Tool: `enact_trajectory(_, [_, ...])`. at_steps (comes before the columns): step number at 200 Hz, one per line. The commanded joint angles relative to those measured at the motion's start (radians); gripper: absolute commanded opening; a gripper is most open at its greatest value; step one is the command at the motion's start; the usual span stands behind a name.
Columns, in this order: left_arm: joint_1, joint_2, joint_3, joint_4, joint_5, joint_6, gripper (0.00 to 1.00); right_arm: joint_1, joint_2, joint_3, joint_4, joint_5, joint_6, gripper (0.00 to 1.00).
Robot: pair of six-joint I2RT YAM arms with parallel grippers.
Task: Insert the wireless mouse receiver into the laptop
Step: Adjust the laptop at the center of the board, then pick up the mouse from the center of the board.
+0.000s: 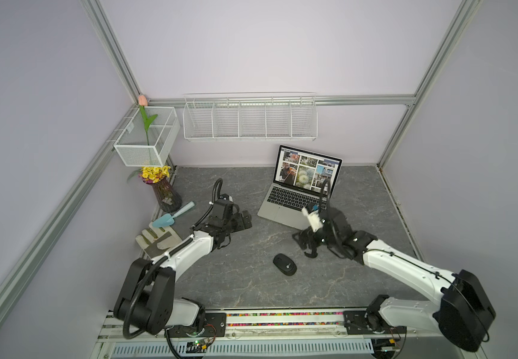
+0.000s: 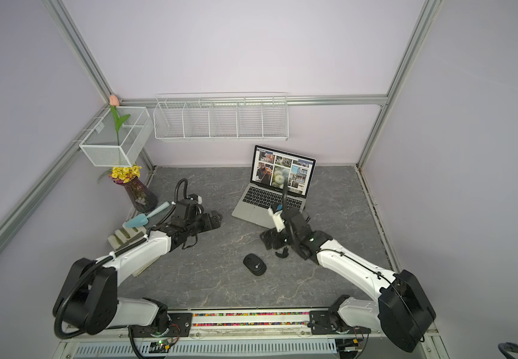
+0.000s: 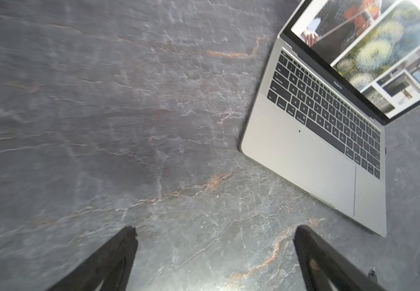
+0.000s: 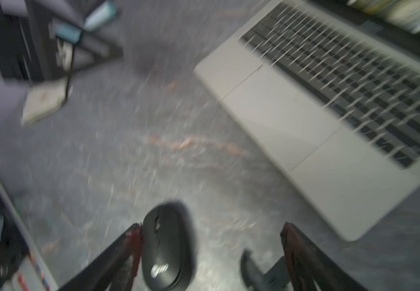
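Silver-grey laptop (image 1: 285, 202) askew, front leftward

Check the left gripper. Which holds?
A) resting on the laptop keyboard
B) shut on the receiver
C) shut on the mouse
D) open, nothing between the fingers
D: the left wrist view shows the left gripper with its fingers spread wide over bare table, and the laptop lies apart from them.

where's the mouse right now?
The mouse lies on the table in both top views, centre-right, nearer the robot than the laptop, just beside the open right tool and the curved black cover piece.
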Motion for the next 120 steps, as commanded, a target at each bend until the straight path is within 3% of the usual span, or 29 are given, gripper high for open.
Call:
enact_trajectory(1, [0.000, -0.110, -0.041, -0.043, -0.159, -0.042, 0.99, 0.169, 0.034, -0.002, -0.068, 0.142, -0.027, 0.89])
enact_trajectory(24, [0.000, -0.194, -0.079, -0.055, -0.203, -0.020, 0.99, 0.277, 0.129, 0.029, -0.090, 0.168, 0.003, 0.89])
enact_trajectory(66, [0.000, -0.253, -0.130, -0.056, -0.208, -0.046, 0.99, 0.290, 0.234, 0.042, -0.102, 0.291, 0.100, 0.89])
enact_trajectory(96, [0.001, -0.265, -0.153, -0.017, -0.190, -0.056, 0.99, 0.296, 0.325, 0.072, -0.106, 0.251, 0.099, 0.91])
enact_trajectory(112, [0.000, -0.261, -0.149, 0.011, -0.172, -0.041, 0.99, 0.305, 0.349, 0.068, -0.086, 0.230, 0.089, 1.00])
enact_trajectory(120, [0.000, -0.256, -0.145, 0.027, -0.166, -0.036, 0.99, 0.305, 0.352, 0.063, -0.073, 0.222, 0.084, 0.92])
